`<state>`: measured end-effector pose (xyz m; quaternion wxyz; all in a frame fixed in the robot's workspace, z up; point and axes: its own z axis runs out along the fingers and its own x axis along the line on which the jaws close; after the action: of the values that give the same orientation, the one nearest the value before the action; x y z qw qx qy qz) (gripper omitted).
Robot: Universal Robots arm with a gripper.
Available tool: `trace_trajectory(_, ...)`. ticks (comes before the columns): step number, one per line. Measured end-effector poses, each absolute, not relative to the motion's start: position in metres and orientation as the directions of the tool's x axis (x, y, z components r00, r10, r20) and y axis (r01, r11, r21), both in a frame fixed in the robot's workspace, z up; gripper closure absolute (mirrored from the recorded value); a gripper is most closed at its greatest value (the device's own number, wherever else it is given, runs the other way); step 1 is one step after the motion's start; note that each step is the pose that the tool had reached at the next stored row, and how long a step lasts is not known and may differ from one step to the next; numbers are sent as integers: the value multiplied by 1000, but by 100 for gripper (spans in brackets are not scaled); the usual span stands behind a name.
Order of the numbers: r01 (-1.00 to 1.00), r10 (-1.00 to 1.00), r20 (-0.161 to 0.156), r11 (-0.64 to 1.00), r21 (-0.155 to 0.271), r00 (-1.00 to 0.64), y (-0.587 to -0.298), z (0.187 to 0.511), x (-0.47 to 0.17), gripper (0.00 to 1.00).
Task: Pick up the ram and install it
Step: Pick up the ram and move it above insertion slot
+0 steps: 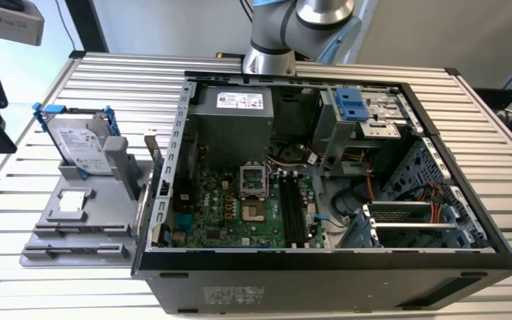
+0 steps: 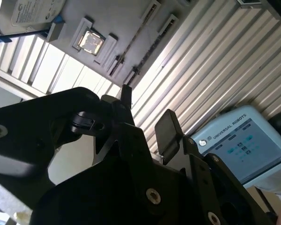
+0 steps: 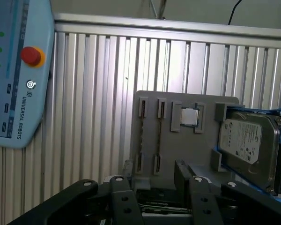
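My gripper [image 2: 145,105] is open, and nothing lies between its black fingers [image 3: 182,176]. It hangs high above the slatted table, looking down on the grey fixture [image 3: 187,150], and touches nothing. Two thin dark strips stand on edge between small end holders on that fixture. The ram seems to be one of them [image 3: 158,136], but I cannot tell which. In the exterior view the fixture [image 1: 105,223] lies left of the open computer case. The motherboard's long black slots [image 1: 292,207] run along the case floor.
A silver hard drive [image 1: 78,143] in a blue-edged bracket stands at the fixture's far end, a small square silver plate [image 1: 74,200] beside it. The case walls [image 1: 327,263] rise around the motherboard. A teach pendant [image 3: 14,70] lies on the table near the fixture.
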<state>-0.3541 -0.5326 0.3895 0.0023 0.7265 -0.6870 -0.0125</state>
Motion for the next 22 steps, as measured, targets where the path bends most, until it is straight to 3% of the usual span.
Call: trace_trajectory(22, -998, -998, -12, -59, 21, 59, -533, 372, -353, 0)
